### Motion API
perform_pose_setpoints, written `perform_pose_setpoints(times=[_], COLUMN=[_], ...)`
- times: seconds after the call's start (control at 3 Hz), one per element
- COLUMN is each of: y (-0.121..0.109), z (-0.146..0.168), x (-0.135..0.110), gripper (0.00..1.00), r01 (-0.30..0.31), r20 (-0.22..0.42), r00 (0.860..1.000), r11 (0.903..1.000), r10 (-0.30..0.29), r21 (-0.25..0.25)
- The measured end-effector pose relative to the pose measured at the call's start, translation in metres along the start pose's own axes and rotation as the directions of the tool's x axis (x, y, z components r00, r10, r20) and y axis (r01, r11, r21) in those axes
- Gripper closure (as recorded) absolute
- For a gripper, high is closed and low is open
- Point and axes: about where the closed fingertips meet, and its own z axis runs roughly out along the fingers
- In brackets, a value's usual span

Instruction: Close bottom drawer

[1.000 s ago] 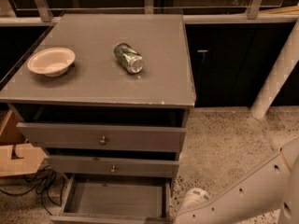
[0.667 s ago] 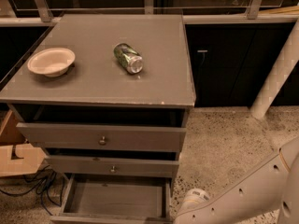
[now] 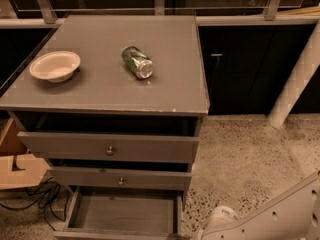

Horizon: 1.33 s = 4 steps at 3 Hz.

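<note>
The bottom drawer (image 3: 122, 214) is sitting pulled well out past the front edge of the worktop (image 3: 100, 91), while the two drawers above are jutting out only slightly. The gripper (image 3: 216, 223) is hanging low beneath the worktop's front right corner, just beside the open drawer's right side; it is standing shut, though whether it is holding anything, I cannot tell. The approach seems to be in hand, and the next move is calling for reaching the drawer's front panel and pushing it straight back.
</note>
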Motion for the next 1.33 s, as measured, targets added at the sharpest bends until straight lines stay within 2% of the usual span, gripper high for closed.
perform_pose_setpoints(times=[0.33,0.67,1.0,1.33], y=[-0.014,-0.015,-0.015,-0.019], z=[0.005,0.006,0.023,0.079], x=[-0.006,-0.007,0.002,-0.001], gripper=[1.0,1.0,1.0,1.0], r01=[-0.076,-0.079,-0.101,-0.124], r20=[0.077,0.083,0.058,0.034], r00=[0.994,0.993,0.993,0.991], r11=[0.9971,0.9968,0.9941,0.9862], r10=[0.076,0.079,0.103,0.129], r21=[-0.009,-0.01,-0.039,-0.109])
